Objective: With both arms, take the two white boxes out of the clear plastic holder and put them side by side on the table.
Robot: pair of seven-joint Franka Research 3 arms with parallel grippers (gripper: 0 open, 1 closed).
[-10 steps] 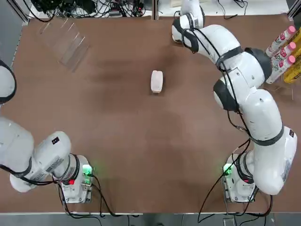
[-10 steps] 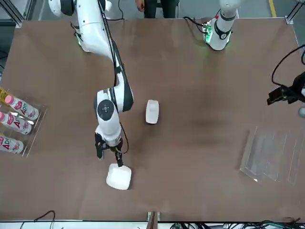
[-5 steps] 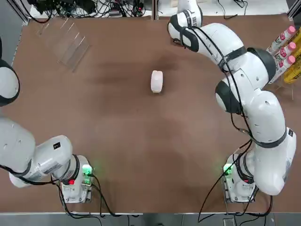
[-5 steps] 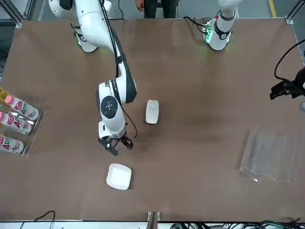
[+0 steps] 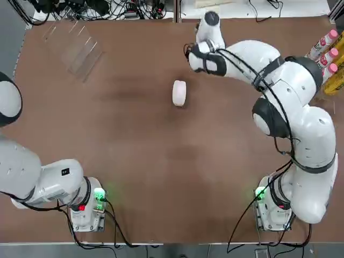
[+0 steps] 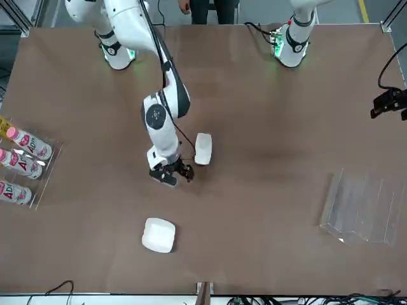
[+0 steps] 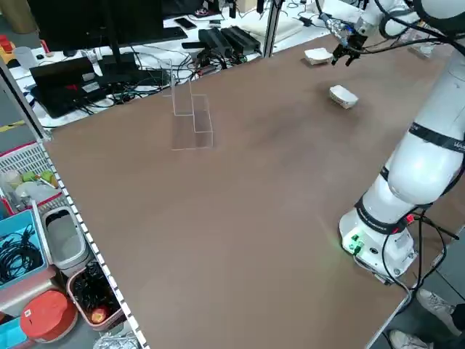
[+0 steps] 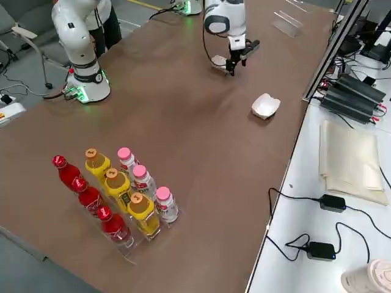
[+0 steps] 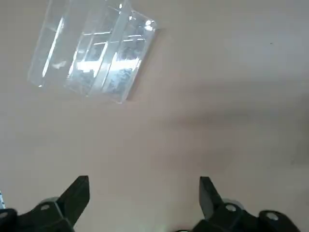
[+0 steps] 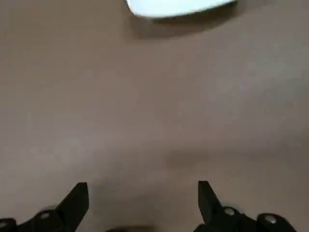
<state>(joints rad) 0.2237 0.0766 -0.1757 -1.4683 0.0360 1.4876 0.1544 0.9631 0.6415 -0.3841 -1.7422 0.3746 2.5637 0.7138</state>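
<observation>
Both white boxes (image 6: 203,149) (image 6: 158,235) lie apart on the table (image 6: 267,114). The right gripper (image 6: 172,173), fingers wide, hovers at one box's eight o'clock. The left gripper (image 9: 144,193) hangs wide and empty.

the brown table (image 5: 161,172) is carrying everything here. one white box (image 5: 179,92) is sitting just above centre in the top view, the other white box (image 6: 158,234) is lying at twelve o'clock by the far edge. the clear plastic holder (image 5: 72,48) is standing at ten o'clock, a rack of bottles (image 8: 119,195) is resting at two o'clock, and the arm bases (image 5: 86,207) are glowing green at seven and five.
</observation>
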